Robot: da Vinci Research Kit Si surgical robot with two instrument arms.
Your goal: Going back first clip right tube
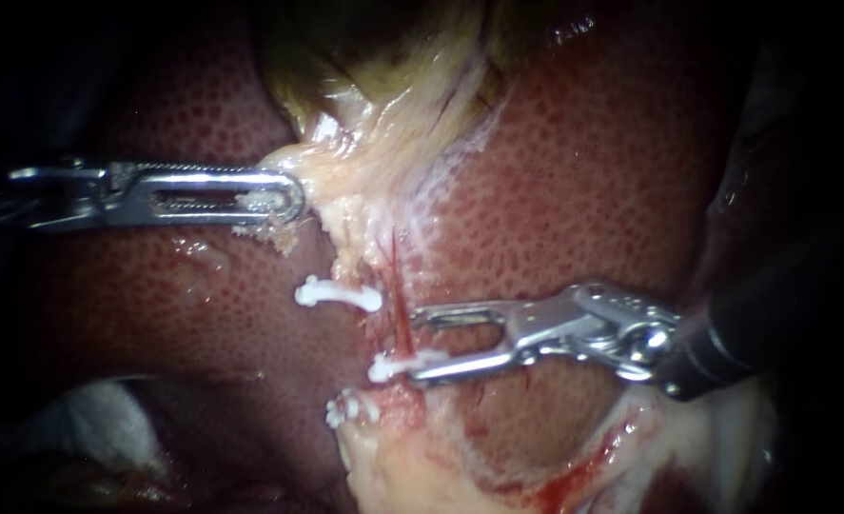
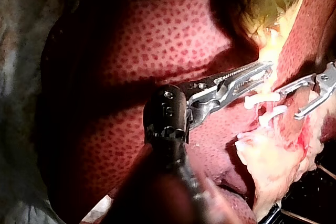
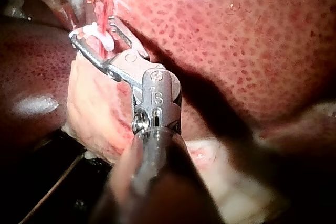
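Note:
A thin red tube (image 1: 399, 309) runs down the pale tissue between the liver lobes, to the right of a paler strand. A white clip (image 1: 395, 366) sits across the red tube. My right instrument (image 1: 413, 347) has its jaws open around the tube, and the clip lies along the lower jaw. The right wrist view shows the same clip (image 3: 97, 33) between the open jaws of the right instrument (image 3: 93, 29). Another white clip (image 1: 338, 295) sits on the pale strand, and a third clip (image 1: 350, 409) lies lower. My left instrument (image 1: 284, 200) is shut on pale tissue at the gallbladder (image 1: 364, 57) neck.
Red speckled liver (image 1: 583, 190) surrounds the field on both sides. Pale fatty tissue with some blood (image 1: 574, 476) lies below the right instrument. White gauze (image 1: 98, 419) shows at the lower left. In the left wrist view my left instrument (image 2: 265, 71) holds tissue just above the clips (image 2: 261, 98).

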